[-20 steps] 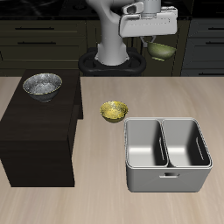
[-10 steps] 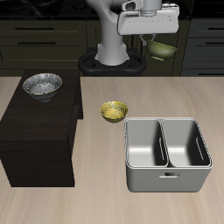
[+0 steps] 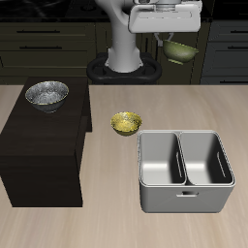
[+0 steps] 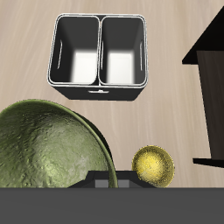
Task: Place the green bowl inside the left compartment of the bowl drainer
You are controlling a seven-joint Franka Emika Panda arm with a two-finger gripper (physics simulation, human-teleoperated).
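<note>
The green bowl point(image 3: 179, 48) hangs tilted high above the back of the table, with my gripper point(image 3: 172, 37) shut on its rim. In the wrist view the green bowl point(image 4: 48, 144) fills the near field, its darker patterned inside showing. The grey bowl drainer point(image 3: 185, 197) stands far below, near the table's front edge. Both wells look bare, the left compartment point(image 3: 161, 158) included. The wrist view shows the bowl drainer point(image 4: 98, 89) and its left compartment point(image 4: 122, 51) well away from the held bowl.
A yellower bowl point(image 3: 125, 122) sits on the table just behind the drainer, also seen as the yellow bowl point(image 4: 152, 164). A dark low cabinet point(image 3: 39, 145) stands beside it with a silver metal bowl point(image 3: 46, 94) on top.
My gripper has risen a little with the green bowl in it. Nothing on the table has moved.
</note>
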